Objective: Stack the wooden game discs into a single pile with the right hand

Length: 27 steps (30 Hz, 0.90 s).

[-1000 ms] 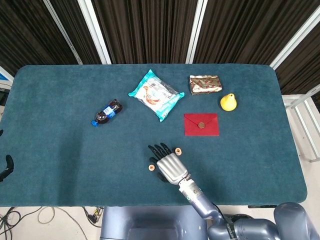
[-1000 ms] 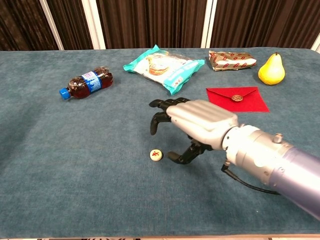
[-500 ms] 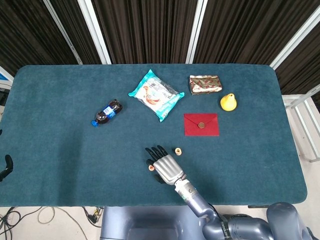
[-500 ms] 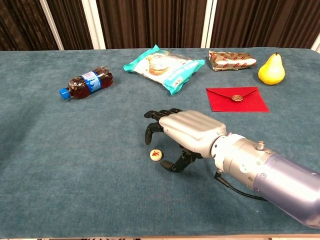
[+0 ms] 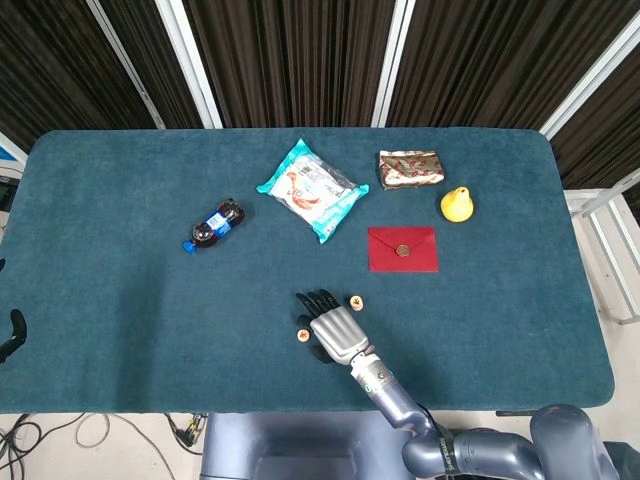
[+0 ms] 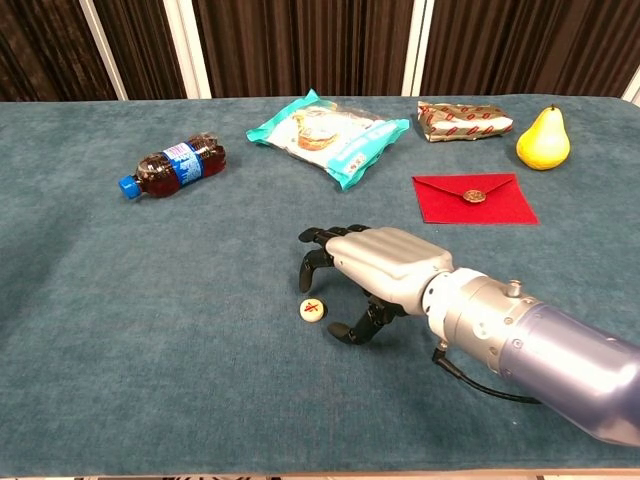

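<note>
Even, bright light falls from above onto my table (image 5: 120, 300). Shadows are soft and short, a faint one under my hand (image 6: 375, 265). Both views are sharp, no glare; curtains behind stay dark.

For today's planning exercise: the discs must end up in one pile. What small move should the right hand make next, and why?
Probably lower the right hand slightly toward the near disc and close thumb and fingers on it. The chest view shows the disc lying flat on the table just beside the curled fingers, not yet held. The head view shows the other disc lying apart on the hand's far side, so nothing is stacked yet.
</note>
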{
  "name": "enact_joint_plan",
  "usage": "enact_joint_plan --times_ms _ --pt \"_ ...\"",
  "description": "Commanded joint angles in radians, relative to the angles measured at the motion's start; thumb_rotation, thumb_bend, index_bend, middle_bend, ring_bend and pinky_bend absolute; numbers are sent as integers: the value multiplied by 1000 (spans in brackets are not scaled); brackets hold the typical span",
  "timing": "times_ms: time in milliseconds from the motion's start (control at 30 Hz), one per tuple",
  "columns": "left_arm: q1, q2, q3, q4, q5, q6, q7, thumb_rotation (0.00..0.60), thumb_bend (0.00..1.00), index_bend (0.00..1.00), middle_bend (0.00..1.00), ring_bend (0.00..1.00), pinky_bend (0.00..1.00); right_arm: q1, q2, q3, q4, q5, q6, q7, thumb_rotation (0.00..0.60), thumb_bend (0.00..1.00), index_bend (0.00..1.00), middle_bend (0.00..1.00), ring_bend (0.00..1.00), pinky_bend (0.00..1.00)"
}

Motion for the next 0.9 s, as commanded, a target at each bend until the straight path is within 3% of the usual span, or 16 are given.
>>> enact_joint_plan --times_ms 33,900 --pt "0 0 0 0 0 0 -1 600 582 86 0 0 0 1 -7 3 13 4 -2 4 600 439 360 0 0 0" --pt "0 1 0 0 -1 -1 -2 600 582 87 0 0 0 2 -27 5 30 0 -10 11 600 439 434 0 0 0"
